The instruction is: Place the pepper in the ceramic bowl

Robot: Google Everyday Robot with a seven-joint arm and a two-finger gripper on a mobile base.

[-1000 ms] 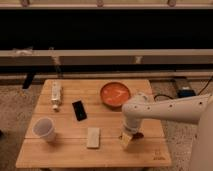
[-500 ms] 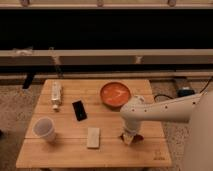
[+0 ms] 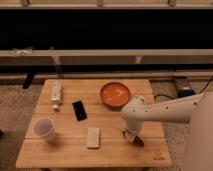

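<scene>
My gripper (image 3: 132, 137) is down on the near-right part of the light wooden slatted table (image 3: 65, 156), right at the small dark red oval pepper (image 3: 138, 142). Can't tell whether the claw is apart or clamped. The round glossy orange-red ceramic bowl (image 3: 115, 94) sits farther back, apart from the pepper. The flat black rectangular phone (image 3: 79, 110) and white plastic cup (image 3: 44, 129) are off to the left.

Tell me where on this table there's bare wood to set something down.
Bare wood runs along the front edge of the table, below the white cup and pale block, and in the middle between the phone and the ceramic bowl. Crowded: front right, where the claw sits low at the pepper.
</scene>
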